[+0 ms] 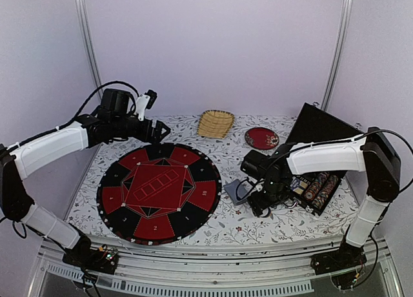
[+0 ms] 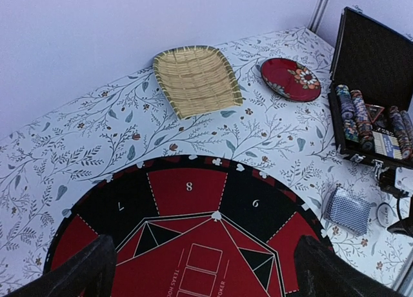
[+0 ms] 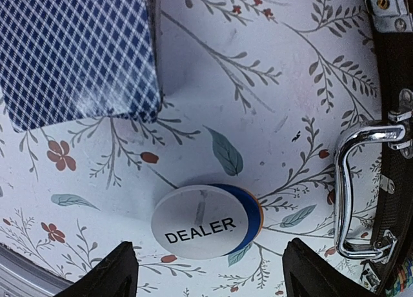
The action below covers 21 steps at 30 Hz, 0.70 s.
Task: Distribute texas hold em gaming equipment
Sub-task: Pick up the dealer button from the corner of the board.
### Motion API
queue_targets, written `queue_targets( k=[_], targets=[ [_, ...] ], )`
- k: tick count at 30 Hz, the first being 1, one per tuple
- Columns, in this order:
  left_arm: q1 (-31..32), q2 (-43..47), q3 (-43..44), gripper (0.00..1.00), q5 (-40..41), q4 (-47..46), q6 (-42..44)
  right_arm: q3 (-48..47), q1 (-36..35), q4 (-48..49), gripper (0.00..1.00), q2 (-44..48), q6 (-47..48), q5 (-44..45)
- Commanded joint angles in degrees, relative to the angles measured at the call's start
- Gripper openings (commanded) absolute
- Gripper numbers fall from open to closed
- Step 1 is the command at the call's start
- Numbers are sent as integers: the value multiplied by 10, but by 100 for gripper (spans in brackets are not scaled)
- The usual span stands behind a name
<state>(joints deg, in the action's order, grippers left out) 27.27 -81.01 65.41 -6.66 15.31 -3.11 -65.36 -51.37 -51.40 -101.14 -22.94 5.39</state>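
Floral-print tabletop (image 1: 226, 213) inside a plain white-walled enclosure. The left arm reached up and over the far-left edge of the round red-and-black poker mat (image 1: 159, 190). The left tool (image 1: 155, 130) hung above the mat's far rim, jaws wide and empty. Nothing lay on the mat.

A deck of cards (image 3: 77, 51) sat blue backs up just right of the mat. Near it, towards the case, a white DEALER button (image 3: 203, 221) lay on top of a blue chip and an orange chip. The open black case (image 1: 319, 190) stood at the right with chips (image 2: 361, 119) racked inside.

The right arm was folded inward, elbow high, wrist pitched straight down. The right tool (image 3: 210, 261) hovered over the button, jaws apart, one finger on each side, neither touching it.

Step in hand, as judged: picking up the button. To do it well:
- Centre over the disc.
- Descend until the fingertips sit level with the button's rim only.
- Close evenly, so the chips underneath stay put and the deck and case handle are not nudged.
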Motion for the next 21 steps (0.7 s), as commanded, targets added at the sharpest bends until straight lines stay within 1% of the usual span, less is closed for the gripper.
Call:
queue_targets(
  k=[1, 8, 17, 21],
  targets=[
    [6, 6, -10, 98, -3, -5, 12, -19, -6, 10, 78, -15, 4, 18],
    [6, 5, -12, 98, -2, -6, 16, -24, -7, 15, 71, -29, 21, 9],
    [6, 4, -12, 98, -4, -7, 20, -18, -10, 20, 59, -45, 22, 9],
    [6, 5, -13, 98, -1, -7, 22, -17, -11, 18, 58, -50, 23, 8]
  ],
)
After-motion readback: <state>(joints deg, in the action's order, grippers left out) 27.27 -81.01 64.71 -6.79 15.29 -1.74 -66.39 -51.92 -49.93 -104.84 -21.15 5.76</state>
